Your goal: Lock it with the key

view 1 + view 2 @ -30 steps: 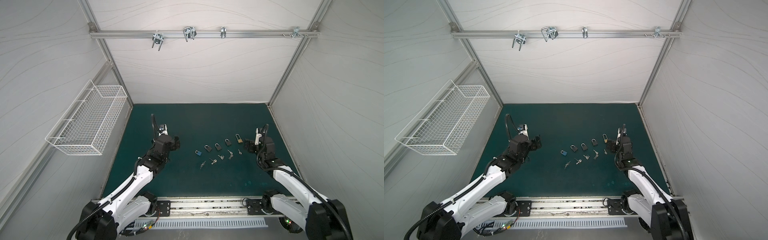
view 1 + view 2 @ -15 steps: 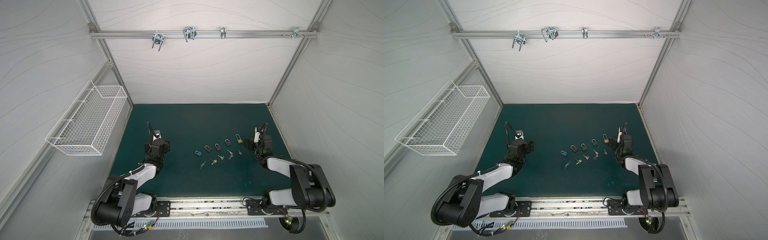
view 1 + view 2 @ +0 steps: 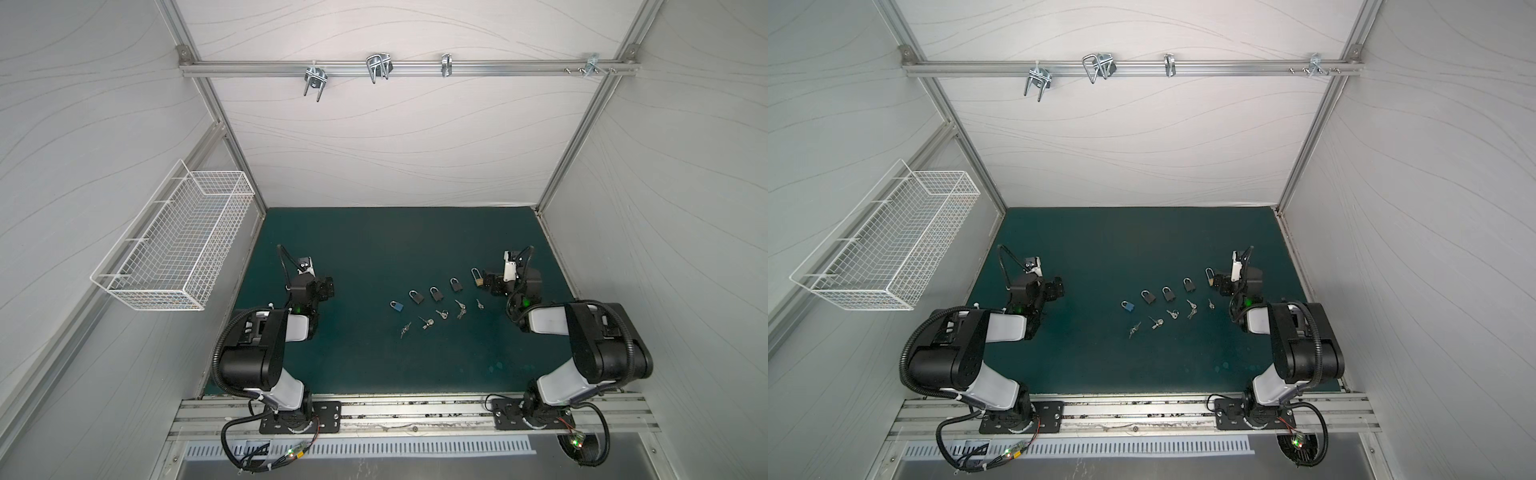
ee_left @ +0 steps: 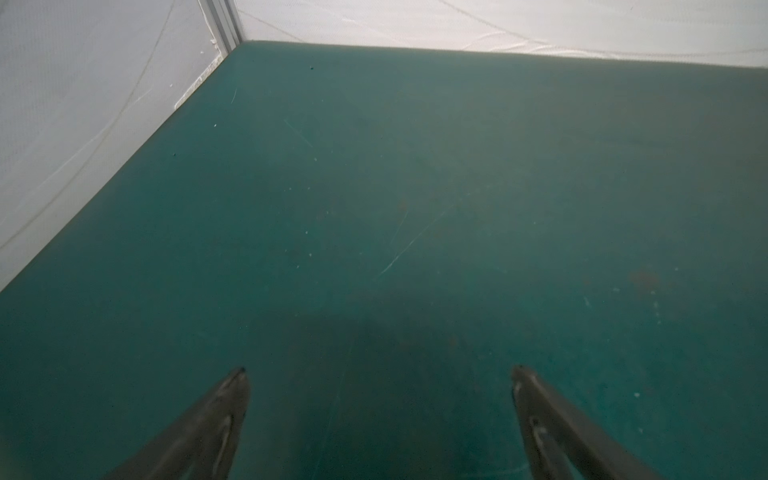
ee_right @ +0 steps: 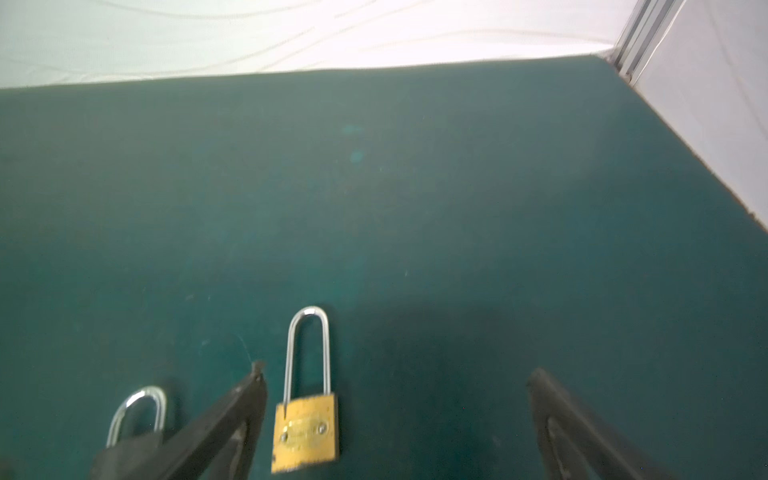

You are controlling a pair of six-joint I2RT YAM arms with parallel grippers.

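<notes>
Brass padlock [image 5: 304, 432] appears in right wrist view; left wrist shows only mat [image 4: 415, 187].

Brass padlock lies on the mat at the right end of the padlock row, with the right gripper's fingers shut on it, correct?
Not shut. In the right wrist view the fingers of the right gripper stand wide open, the brass padlock lying on the mat between them. The rest holds.

readable text: none in any view
brass padlock [image 5: 305, 434]: embossed oval on its face, too blurred to read
black padlocks [image 3: 435, 294]: too small in both top views, nothing legible
blue padlock [image 3: 397, 306]: nothing legible
keys [image 3: 441, 313]: too small to tell
</notes>
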